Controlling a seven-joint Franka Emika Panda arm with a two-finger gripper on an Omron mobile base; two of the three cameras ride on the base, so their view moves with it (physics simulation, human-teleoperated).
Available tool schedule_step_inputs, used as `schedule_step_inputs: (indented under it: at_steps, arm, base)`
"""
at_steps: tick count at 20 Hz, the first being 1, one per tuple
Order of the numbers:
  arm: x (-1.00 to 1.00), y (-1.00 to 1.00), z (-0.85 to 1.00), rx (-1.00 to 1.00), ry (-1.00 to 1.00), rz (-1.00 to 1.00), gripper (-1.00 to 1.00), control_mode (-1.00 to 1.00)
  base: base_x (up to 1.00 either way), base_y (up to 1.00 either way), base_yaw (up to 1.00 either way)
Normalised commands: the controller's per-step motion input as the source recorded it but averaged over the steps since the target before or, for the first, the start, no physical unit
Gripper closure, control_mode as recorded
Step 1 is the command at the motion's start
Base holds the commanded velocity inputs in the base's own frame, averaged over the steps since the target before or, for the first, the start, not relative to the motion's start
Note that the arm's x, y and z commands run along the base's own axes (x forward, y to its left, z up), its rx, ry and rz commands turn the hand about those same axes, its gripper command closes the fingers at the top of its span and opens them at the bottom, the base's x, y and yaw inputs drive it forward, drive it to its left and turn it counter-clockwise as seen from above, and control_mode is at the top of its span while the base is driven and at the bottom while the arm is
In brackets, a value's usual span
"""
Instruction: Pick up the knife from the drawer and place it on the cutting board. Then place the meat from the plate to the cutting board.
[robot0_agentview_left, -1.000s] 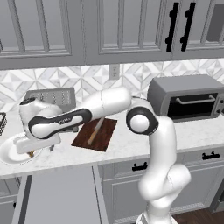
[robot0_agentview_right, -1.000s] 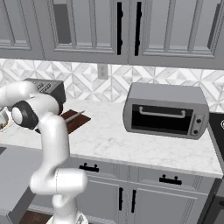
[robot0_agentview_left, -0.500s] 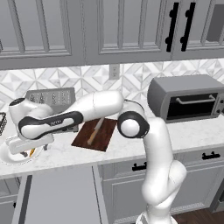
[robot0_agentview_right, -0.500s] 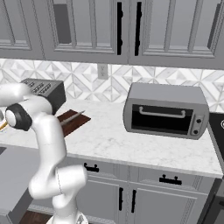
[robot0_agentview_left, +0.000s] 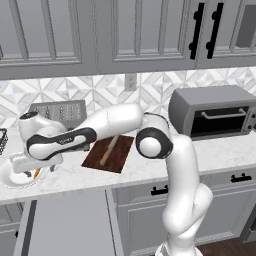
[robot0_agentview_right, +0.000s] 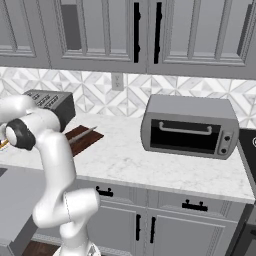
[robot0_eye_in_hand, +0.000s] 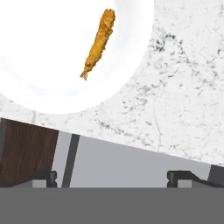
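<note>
Both base cams sit behind the arm, one on each side, looking forward and down at the same counter (robot0_agentview_left: 220, 150) stretch with the cutting board (robot0_agentview_left: 107, 152) and the toaster oven (robot0_agentview_right: 187, 125). The hand cam looks close, straight down at the plate (robot0_eye_in_hand: 52, 87) and the drawer (robot0_eye_in_hand: 131, 162) below.

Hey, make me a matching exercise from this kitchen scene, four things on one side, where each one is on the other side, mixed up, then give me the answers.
Things:
1. knife
2. meat
3. toaster oven
4. gripper

Places or states:
A. lying on the white plate
B. open, above the counter edge near the plate
C. lying on the cutting board
D. standing on the counter at the right end

Pairs: 1-C, 2-A, 3-D, 4-B
</note>
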Motion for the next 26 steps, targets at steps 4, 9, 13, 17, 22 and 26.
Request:
schedule_step_inputs:
  at_steps: [4, 9, 13, 17, 22, 26]
  arm:
    - [0.17, 0.0, 0.0, 0.12, -0.2, 0.0, -1.0, -1.0]
    - [0.43, 0.01, 0.11, -0.03, -0.01, 0.0, -1.0, -1.0]
    - [0.44, 0.12, 0.12, -0.1, 0.0, 0.0, -1.0, -1.0]
    - [0.09, 0.21, 0.0, -0.07, 0.0, 0.0, -1.0, -1.0]
    - [0.0, 0.29, 0.0, -0.07, 0.0, 0.0, -1.0, -1.0]
    - [0.05, 0.2, -0.08, -0.05, 0.0, 0.0, -1.0, -1.0]
  base:
    - [0.0, 0.0, 0.0]
    - [0.0, 0.0, 0.0]
    - [0.0, 0.0, 0.0]
    - [0.0, 0.0, 0.0]
    - [0.0, 0.0, 0.0]
    - [0.0, 0.0, 0.0]
